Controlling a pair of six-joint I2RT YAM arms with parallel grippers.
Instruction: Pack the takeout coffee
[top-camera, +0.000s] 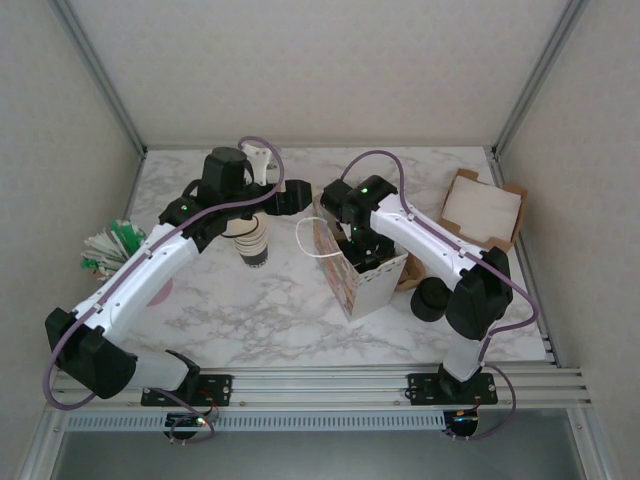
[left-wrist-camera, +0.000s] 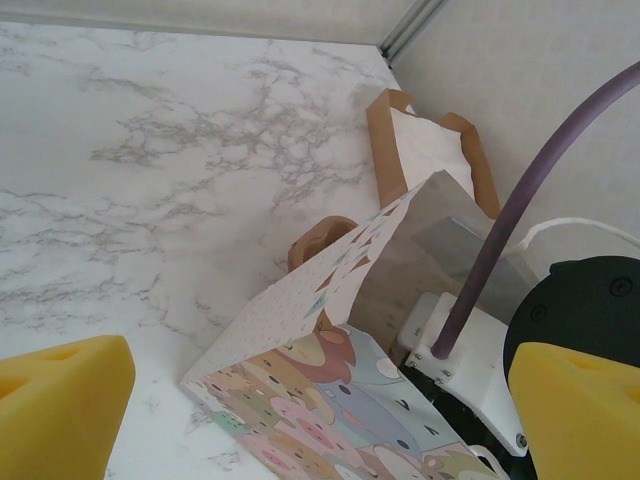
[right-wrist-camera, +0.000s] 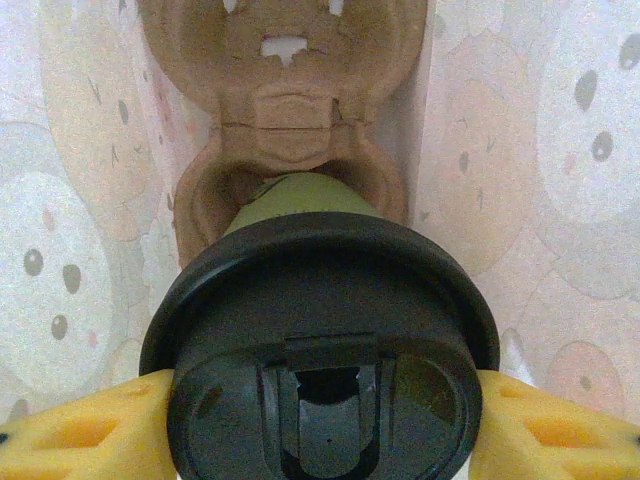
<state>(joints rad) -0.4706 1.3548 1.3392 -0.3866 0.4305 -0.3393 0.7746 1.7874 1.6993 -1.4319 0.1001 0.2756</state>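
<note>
The takeout coffee (right-wrist-camera: 320, 350) has a round black lid over an olive cup body (right-wrist-camera: 305, 195). My right gripper (right-wrist-camera: 320, 432) is shut on it, with a yellow finger (right-wrist-camera: 80, 435) pressing on each side of the lid. It hangs inside the cartoon-printed paper bag (top-camera: 368, 275), above a brown pulp cup carrier (right-wrist-camera: 285, 110) at the bag's bottom. In the top view my right gripper (top-camera: 355, 245) reaches down into the bag's mouth. My left gripper (top-camera: 288, 195) is open beside the bag's far left corner, and its fingers (left-wrist-camera: 60, 400) hold nothing, the bag (left-wrist-camera: 330, 380) lying beyond them.
A stack of lidless cream cups (top-camera: 255, 240) stands under the left arm. A black stack of lids (top-camera: 432, 298) sits right of the bag. An open cardboard box (top-camera: 485, 210) lies at the back right. Sachets (top-camera: 110, 248) are heaped at the left edge.
</note>
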